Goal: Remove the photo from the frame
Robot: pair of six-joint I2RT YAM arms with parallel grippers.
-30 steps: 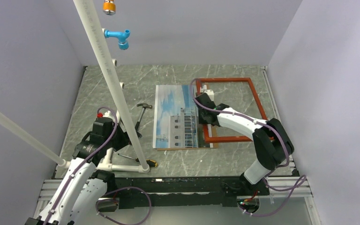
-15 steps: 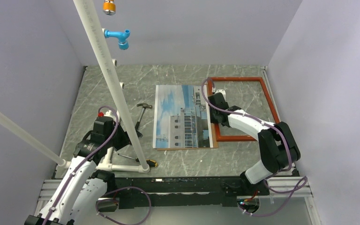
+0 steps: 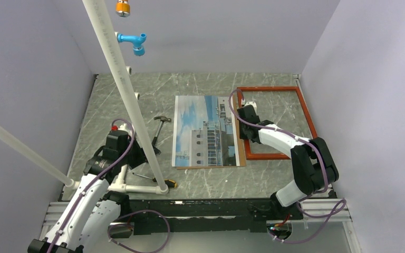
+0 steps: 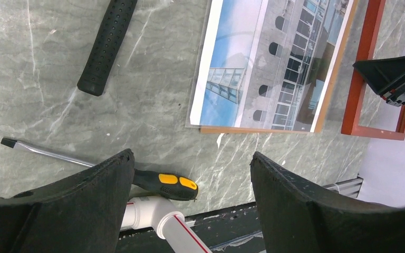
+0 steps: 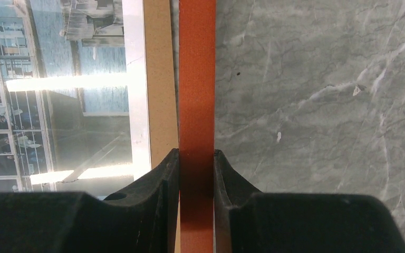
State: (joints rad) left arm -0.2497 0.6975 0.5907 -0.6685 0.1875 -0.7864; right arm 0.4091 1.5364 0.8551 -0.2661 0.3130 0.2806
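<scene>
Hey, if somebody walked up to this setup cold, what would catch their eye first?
Probably the photo, a big building-and-sky print lying flat mid-table, with the empty orange-red frame on the table just to its right. Next, the right gripper pinching the frame's rail nearest the photo, and the white pipe slanting across the left foreground.

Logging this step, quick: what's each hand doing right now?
Left hand: open, holding nothing.
Right hand: closed on the frame.
</scene>
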